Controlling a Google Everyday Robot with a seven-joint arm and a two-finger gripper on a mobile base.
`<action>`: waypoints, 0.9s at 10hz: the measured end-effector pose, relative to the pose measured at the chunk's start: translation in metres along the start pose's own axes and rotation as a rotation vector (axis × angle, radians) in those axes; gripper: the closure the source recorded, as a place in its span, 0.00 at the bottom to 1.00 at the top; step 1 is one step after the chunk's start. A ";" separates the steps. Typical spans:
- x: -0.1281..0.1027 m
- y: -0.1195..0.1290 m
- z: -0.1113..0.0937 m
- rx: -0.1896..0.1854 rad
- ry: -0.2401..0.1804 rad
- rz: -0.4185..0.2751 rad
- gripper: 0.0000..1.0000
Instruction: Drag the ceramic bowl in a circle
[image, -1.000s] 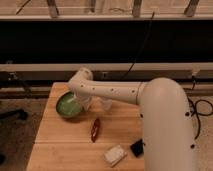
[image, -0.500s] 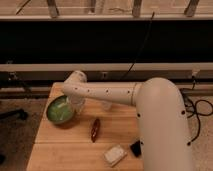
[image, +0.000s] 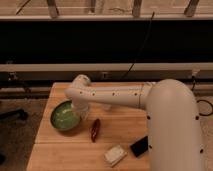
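nearest on the wooden plank surface (image: 60, 150) lie a pale flat block (image: 115, 155) and a dark flat thing (image: 139, 146), with a slim dark red object (image: 95, 130) farther in. the round, shallow green glazed bowl (image: 64, 117) sits at the left edge. the end effector (image: 80, 109) rests at its right rim; i cannot tell its grip.

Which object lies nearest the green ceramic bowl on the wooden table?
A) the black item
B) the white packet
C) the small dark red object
C: the small dark red object lies just right of the ceramic bowl, where the gripper reaches its rim; the white packet and black item lie farther off.
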 end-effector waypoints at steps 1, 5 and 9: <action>0.003 0.017 0.000 -0.016 -0.004 0.031 1.00; 0.031 0.042 -0.007 -0.023 0.020 0.129 1.00; 0.064 0.018 -0.012 0.044 0.061 0.153 1.00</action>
